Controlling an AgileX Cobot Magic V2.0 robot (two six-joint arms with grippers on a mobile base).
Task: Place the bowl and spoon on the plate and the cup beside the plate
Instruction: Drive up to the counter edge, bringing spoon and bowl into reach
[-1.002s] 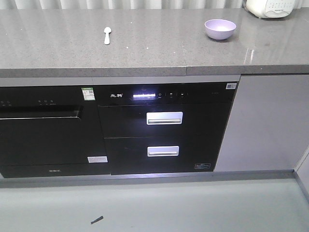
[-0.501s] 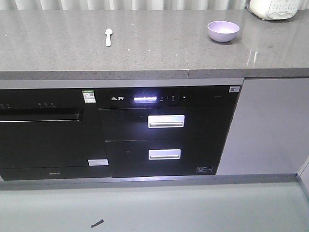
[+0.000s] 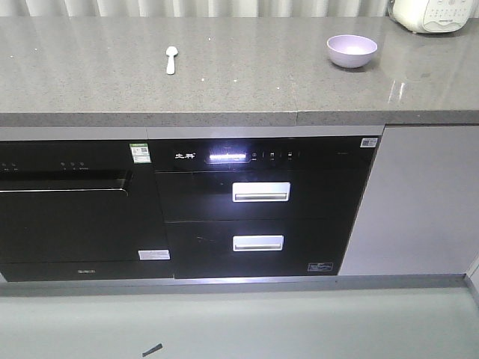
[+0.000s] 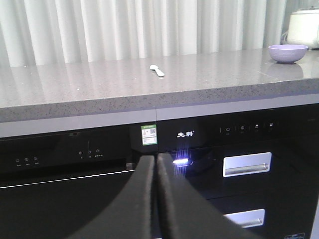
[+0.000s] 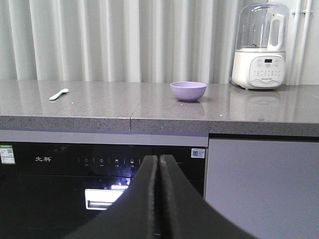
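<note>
A pale-lilac bowl (image 3: 352,51) (image 4: 288,53) (image 5: 188,91) stands on the grey countertop (image 3: 247,75) toward the right. A small whitish spoon (image 3: 171,59) (image 4: 157,70) (image 5: 59,94) lies on the countertop well to the bowl's left. My left gripper (image 4: 156,158) is shut with nothing in it, low in front of the black cabinet front. My right gripper (image 5: 159,158) is also shut and empty, below the counter edge and in front of the bowl. No plate or cup is in view.
A white appliance with a clear top (image 5: 260,47) (image 3: 432,13) stands at the counter's back right. Below the counter are a black drawer unit with two silver handles (image 3: 260,192), a black oven-like front (image 3: 67,209) and a grey cabinet door (image 3: 423,202). Curtains (image 5: 124,40) hang behind.
In the front-facing view the whole scene has shifted down and to the right: the view has moved while the bowl and spoon stay put on the counter.
</note>
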